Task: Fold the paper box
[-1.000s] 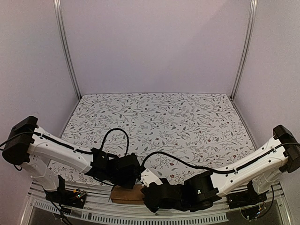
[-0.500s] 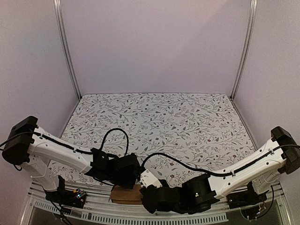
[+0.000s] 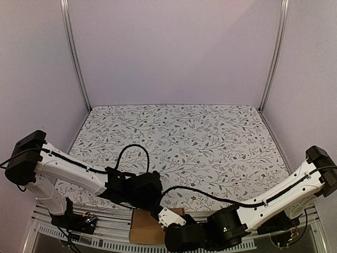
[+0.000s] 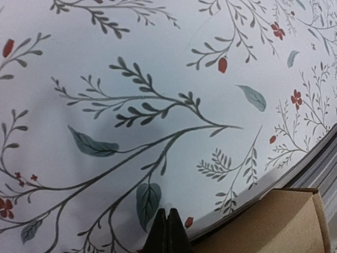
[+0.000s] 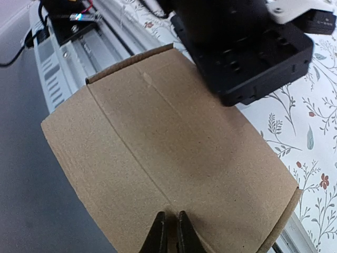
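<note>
The paper box (image 3: 145,227) is a plain brown cardboard piece with a crease across it. It hangs past the table's near edge, over the metal rail. In the right wrist view the box (image 5: 174,142) fills the middle, and my right gripper (image 5: 169,232) is shut on its near part. In the top view the right gripper (image 3: 167,225) sits at the box's right side. My left gripper (image 4: 168,232) is shut and empty, low over the floral table (image 4: 158,79), with the box's corner (image 4: 279,221) just to its right. In the top view the left gripper (image 3: 151,201) is just behind the box.
The left arm's black wrist (image 5: 247,47) hangs close over the box's far edge. The metal rail (image 5: 89,52) with wiring runs under the box, with grey floor beyond it. The floral table (image 3: 179,137) stretches back to the walls.
The box has come toward the near edge and now hangs out over the rail. My right gripper moved toward the near edge and down with it. The left gripper shifted slightly to the right.
</note>
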